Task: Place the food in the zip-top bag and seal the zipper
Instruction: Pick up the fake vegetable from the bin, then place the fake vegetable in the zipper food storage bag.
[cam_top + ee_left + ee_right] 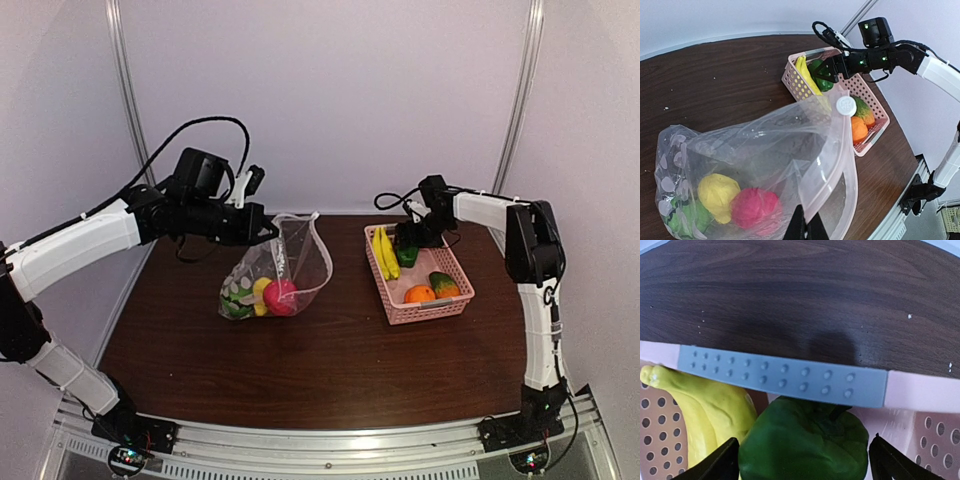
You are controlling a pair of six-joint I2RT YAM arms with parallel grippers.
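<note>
The zip-top bag sits left of centre in the overhead view. Its long axis is tilted, with the bottom on the table at lower left and the mouth raised, opening toward upper right. The left gripper is clamped on the zipper rim. A red-pink fruit lies inside. At right, the right gripper straddles the green pepper in the basket. Its fingers are spread pepper-wide, but whether they actually grip it cannot be told.

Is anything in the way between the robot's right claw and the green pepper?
Nothing visible is. The right gripper has its open fingers on either side of the green pepper in the basket. The banana bunch lies close beside the pepper, not between them.
</note>
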